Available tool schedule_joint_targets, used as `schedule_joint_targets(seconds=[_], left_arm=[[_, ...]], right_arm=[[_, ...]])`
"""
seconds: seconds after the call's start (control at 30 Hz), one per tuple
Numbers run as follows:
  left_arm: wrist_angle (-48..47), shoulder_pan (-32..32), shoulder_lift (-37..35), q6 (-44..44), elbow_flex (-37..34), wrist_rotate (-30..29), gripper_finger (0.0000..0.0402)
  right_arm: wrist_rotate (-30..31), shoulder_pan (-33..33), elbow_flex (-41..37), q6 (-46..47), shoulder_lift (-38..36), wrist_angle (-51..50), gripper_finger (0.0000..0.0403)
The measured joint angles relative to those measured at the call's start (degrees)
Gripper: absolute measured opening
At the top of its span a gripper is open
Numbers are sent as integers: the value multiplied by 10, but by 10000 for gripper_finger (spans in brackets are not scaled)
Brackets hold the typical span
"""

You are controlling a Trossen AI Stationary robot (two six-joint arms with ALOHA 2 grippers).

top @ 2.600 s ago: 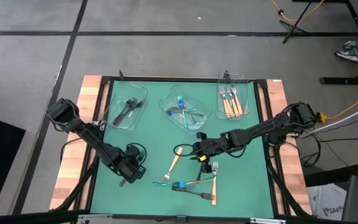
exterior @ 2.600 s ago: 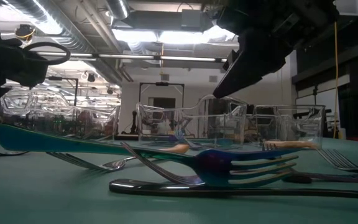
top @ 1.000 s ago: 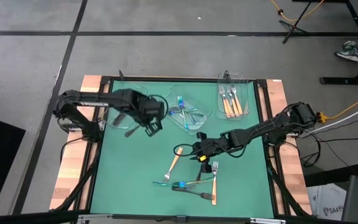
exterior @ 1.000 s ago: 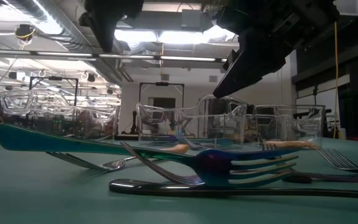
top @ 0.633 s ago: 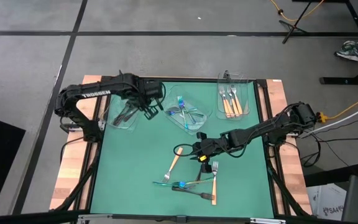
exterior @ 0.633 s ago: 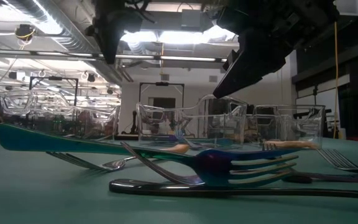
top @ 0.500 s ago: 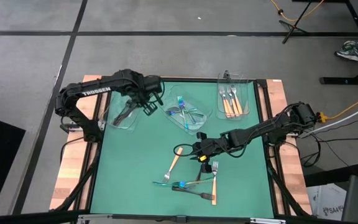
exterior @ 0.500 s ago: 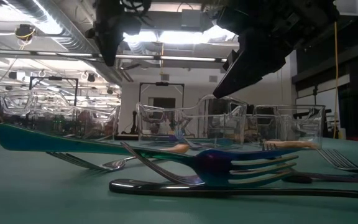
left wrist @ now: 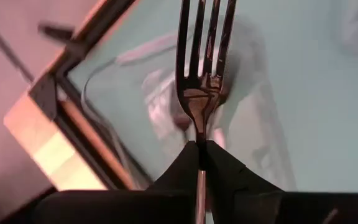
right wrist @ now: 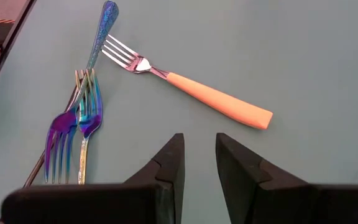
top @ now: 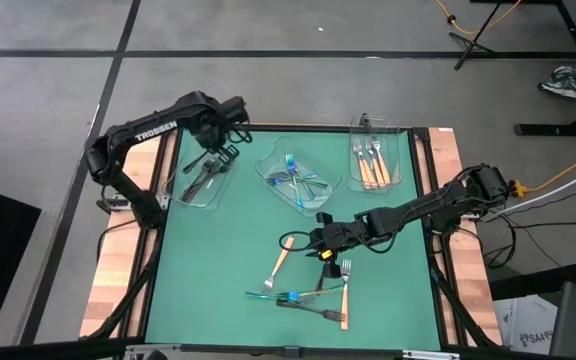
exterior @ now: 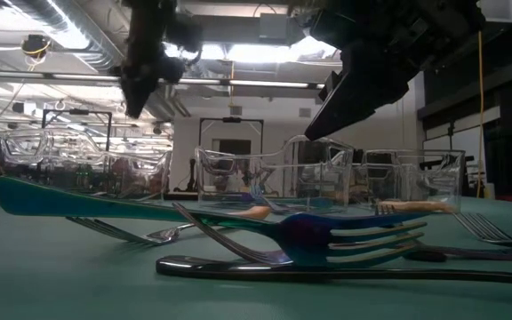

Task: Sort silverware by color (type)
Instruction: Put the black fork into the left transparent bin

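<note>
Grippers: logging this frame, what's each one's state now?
Left gripper: shut on a dark metal fork.
Right gripper: open, holding nothing.

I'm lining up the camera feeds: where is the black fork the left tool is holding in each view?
High: black fork above the left clear tray.
Low: cannot pick it out.
Left wrist: centre, tines up, pinched by the left tool.
Right wrist: absent.
Shared landmark: that tray.
</note>
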Motion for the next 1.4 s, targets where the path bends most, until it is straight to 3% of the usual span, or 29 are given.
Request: schedule_joint_targets(seconds=[0.47, 1.4], left_arm=[[161, 40, 0, 16, -208, 70, 8], [323, 40, -1, 15, -352, 87, 8]], right_arm=[[0, 0, 0, 0, 0, 0, 81], [0, 0, 0, 0, 0, 0, 81]])
